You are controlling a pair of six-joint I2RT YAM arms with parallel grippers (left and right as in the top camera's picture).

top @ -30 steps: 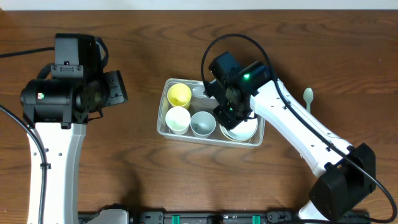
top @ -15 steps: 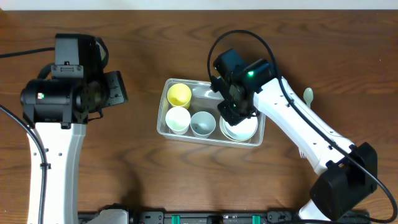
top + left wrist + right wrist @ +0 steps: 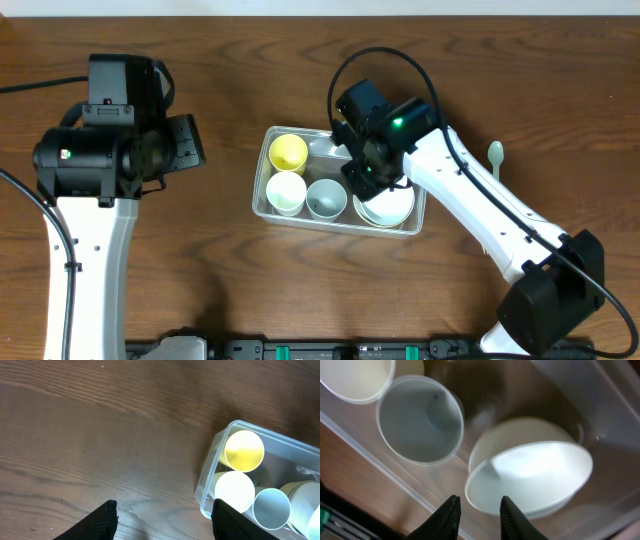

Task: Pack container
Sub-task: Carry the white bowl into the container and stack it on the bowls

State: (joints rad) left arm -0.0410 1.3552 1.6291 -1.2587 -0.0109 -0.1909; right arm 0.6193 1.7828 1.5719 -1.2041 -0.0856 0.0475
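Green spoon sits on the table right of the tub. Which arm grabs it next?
Right. The right gripper hangs over the container's spoon-side end, near the spoon; the left gripper, open, is off past the far end.

Clear glossy plastic container point(image 3: 204, 491); matt grained wood table point(image 3: 75, 435); smooth white bowl point(image 3: 530, 475).

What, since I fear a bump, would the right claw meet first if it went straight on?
Most likely the near rim of the white bowl in the container: the right claw points right at it, though depth is unclear.
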